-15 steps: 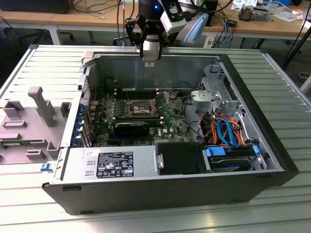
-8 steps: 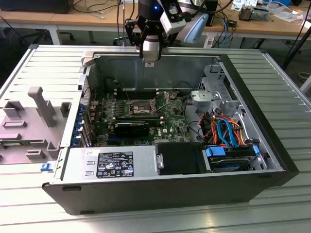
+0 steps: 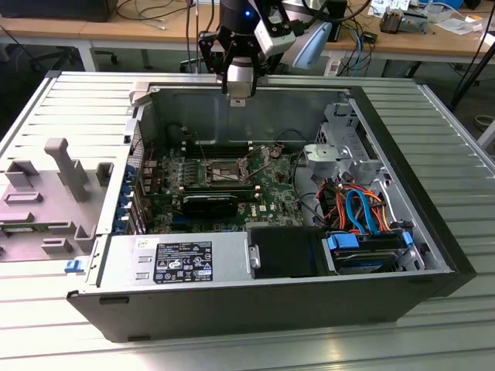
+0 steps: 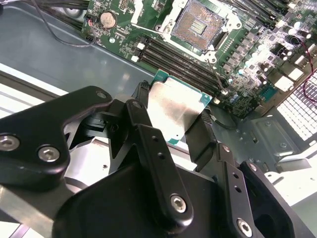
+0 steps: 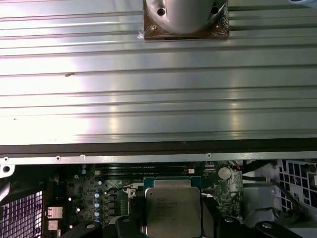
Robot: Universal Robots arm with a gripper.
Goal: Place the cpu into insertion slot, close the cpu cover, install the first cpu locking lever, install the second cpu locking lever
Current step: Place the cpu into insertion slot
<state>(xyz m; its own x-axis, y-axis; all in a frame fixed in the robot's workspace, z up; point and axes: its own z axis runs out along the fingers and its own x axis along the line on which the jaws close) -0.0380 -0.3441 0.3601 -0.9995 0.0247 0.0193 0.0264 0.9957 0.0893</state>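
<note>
Over the computer case rim [image 3: 309, 81], gripper [image 4: 174, 113] pinches the cpu [image 4: 171, 105] by two edges; insertion slot [image 4: 200, 22] open below

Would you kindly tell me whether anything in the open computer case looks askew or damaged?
Nothing stands out: the cpu sits level in the gripper, and the insertion slot is bare, without visible damage.

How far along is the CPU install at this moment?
Done: the cpu has been picked up. In hand: it sits clamped in the gripper, held over the far edge of the computer case in the exterior view. Left: the insertion slot shows its bare dark centre, so seating the chip, closing the cover and setting both levers all remain.
</note>
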